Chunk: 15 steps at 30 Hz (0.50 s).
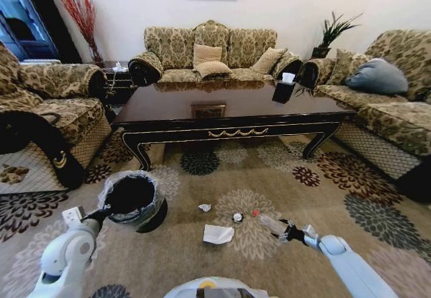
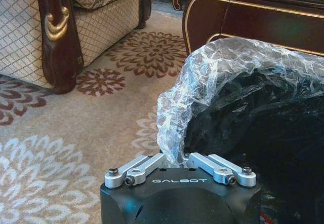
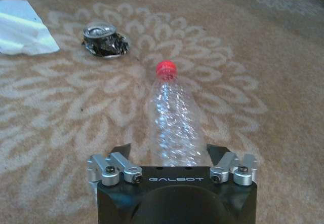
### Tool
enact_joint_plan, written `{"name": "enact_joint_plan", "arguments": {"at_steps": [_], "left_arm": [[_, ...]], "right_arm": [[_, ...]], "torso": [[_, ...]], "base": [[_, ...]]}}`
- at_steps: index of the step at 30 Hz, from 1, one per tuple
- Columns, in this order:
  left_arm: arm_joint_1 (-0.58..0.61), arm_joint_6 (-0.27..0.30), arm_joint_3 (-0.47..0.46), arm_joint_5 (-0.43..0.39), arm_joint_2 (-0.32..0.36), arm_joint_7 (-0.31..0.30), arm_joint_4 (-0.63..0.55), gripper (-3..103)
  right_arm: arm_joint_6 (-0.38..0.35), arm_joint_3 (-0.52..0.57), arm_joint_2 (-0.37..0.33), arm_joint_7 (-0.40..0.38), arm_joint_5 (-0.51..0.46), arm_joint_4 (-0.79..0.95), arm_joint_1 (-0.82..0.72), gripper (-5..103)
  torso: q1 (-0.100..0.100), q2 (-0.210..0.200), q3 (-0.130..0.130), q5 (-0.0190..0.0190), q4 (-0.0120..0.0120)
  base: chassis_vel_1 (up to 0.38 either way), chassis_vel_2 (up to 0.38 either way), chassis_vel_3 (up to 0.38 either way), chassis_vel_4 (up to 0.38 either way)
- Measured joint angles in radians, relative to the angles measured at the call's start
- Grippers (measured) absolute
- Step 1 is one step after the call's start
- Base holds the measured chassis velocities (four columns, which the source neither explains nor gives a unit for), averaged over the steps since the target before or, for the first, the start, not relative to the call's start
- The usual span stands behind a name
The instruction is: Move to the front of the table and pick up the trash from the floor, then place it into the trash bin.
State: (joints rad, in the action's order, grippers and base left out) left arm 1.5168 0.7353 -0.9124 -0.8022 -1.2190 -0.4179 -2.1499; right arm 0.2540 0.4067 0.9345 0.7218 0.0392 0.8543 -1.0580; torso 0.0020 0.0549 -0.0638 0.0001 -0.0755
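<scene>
Your right gripper (image 3: 168, 155) is sitting low over the patterned carpet, jaws spread wide, with the clear red-capped plastic bottle (image 3: 172, 120) lying between them, cap pointing away and nothing clenched. Just beyond it you're seeing the small round dark crushed item (image 3: 104, 39) and the white crumpled paper napkin (image 3: 23, 27). Your left gripper (image 2: 178, 159) is pinching the crinkled translucent liner of the small round black trash bin (image 1: 133, 200), near the dark glossy wooden table (image 1: 229, 112).

Patterned sofas (image 1: 212, 52) ring a floral carpet (image 1: 222, 160); a plant (image 1: 331, 35) stands behind.
</scene>
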Motion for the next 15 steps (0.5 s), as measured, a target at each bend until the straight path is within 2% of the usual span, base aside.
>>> {"name": "enact_joint_plan", "arguments": {"at_steps": [2, 6, 8, 9, 10, 11, 13, 14, 15], "left_arm": [[0.001, 0.000, 0.000, 0.000, -0.001, -0.001, -0.001, 2], [0.011, 0.000, 0.001, 0.001, -0.007, -0.003, -0.007, 2], [0.012, 0.000, 0.001, 0.001, -0.008, -0.003, -0.008, 2], [0.014, 0.000, 0.001, 0.002, -0.008, -0.003, -0.009, 2], [0.015, 0.000, 0.001, 0.002, -0.008, -0.003, -0.010, 2], [0.015, 0.000, 0.001, 0.002, -0.008, -0.003, -0.010, 2], [0.015, 0.000, 0.001, 0.003, -0.008, -0.003, -0.010, 2], [0.017, 0.000, 0.004, 0.006, -0.009, -0.004, -0.011, 2], [0.017, 0.000, 0.007, 0.008, -0.009, -0.004, -0.013, 2]], "right_arm": [[0.000, 0.003, 0.001, 0.000, 0.008, -0.002, 0.000, 83], [0.007, 0.015, 0.000, -0.003, 0.048, -0.011, -0.004, 61], [0.009, 0.016, -0.001, -0.003, 0.051, -0.011, -0.005, 61], [0.013, 0.020, -0.001, -0.003, 0.058, -0.011, -0.008, 50], [0.016, 0.022, -0.001, -0.003, 0.061, -0.011, -0.010, 50], [0.018, 0.025, -0.001, -0.003, 0.064, -0.011, -0.011, 44], [0.019, 0.026, -0.001, -0.003, 0.065, -0.011, -0.012, 44], [0.025, 0.030, -0.001, -0.003, 0.072, -0.010, -0.014, 35], [0.028, 0.032, -0.001, -0.002, 0.073, -0.009, -0.015, 32]], "torso": [[0.000, 0.000, 0.000, 0.0000, 0.0001], [0.000, 0.000, 0.000, -0.0001, 0.0000], [0.000, 0.000, 0.000, -0.0002, 0.0002], [0.000, 0.000, 0.000, -0.0004, 0.0002], [0.000, 0.000, 0.000, -0.0004, 0.0002], [0.000, 0.000, 0.000, -0.0003, 0.0002], [0.000, 0.000, 0.000, -0.0004, 0.0002], [0.000, 0.000, 0.000, -0.0003, 0.0002], [0.000, 0.000, 0.000, -0.0003, 0.0001]], "base": [[0.000, 0.000, 0.000, 0.000], [0.000, 0.000, 0.000, 0.000], [0.000, 0.000, 0.000, 0.000], [0.000, 0.000, 0.000, 0.000], [0.000, 0.000, 0.000, 0.000], [0.000, 0.000, 0.000, 0.000], [0.000, 0.000, 0.000, 0.000], [0.000, 0.000, 0.000, 0.000], [0.000, 0.000, 0.000, 0.000]]}}
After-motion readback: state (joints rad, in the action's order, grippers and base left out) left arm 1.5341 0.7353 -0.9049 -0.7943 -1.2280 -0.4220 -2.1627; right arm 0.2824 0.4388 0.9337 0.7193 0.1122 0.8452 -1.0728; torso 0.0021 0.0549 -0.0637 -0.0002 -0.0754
